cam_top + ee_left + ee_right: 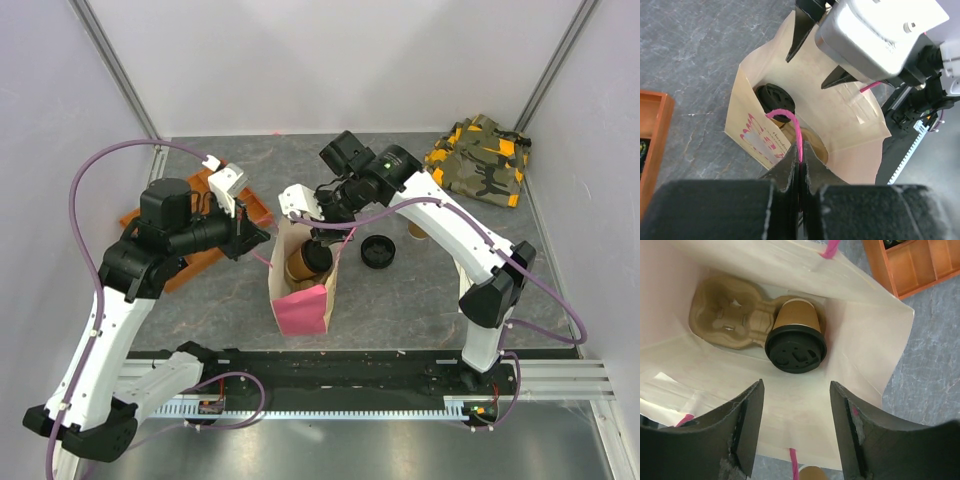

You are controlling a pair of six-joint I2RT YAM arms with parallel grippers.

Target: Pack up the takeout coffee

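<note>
We find the coffee sitting inside the bag.
In the paper bag (867, 335), the takeout coffee (795, 347) stands lidded in one slot of a pulp carrier (725, 315) on the bag's floor. We see the left gripper (799, 165) clenched on the pink handle (790, 122), and the right gripper (796, 387) released above the bag's mouth.

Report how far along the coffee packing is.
Done: the takeout coffee sits lidded in the cup carrier inside the paper bag. In hand: the left gripper pinches the pink handle; the right gripper hangs open over the bag mouth. Left: probably packing the other cup from the table into the empty slot and releasing the handle.
</note>
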